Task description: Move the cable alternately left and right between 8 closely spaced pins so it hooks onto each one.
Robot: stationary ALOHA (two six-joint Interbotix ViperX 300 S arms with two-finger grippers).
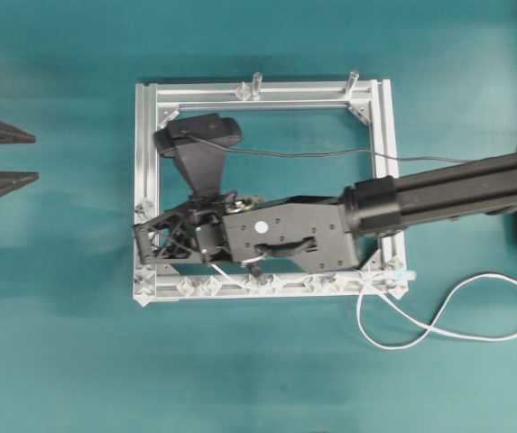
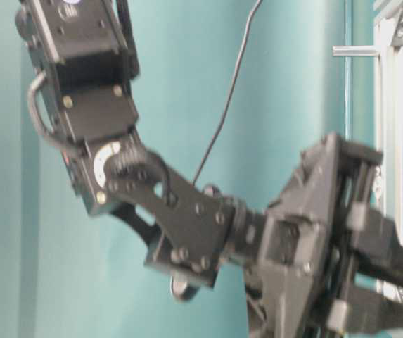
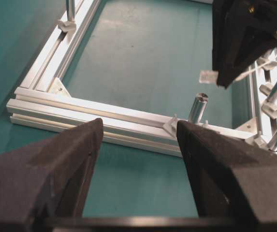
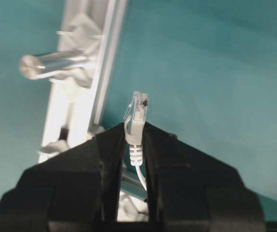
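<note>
The right gripper [image 4: 134, 140] is clamped on the cable [image 1: 447, 325] just behind its clear plug [image 4: 137, 110], which sticks out past the fingertips — held above the frame [image 1: 146, 162] near its left end. The rest of the cable trails off the frame's lower right corner and loops on the teal desk [image 1: 258, 379]. The pins [image 1: 267, 283] line the lower rail. The left gripper [image 3: 136, 145] stands wide apart, holding nothing.

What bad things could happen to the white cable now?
The right gripper pinches the cable only by its plug boot, so a tug might pull it loose. The slack loop lying on the table could snag the frame corner. The pins sit close together, so one might get skipped.
</note>
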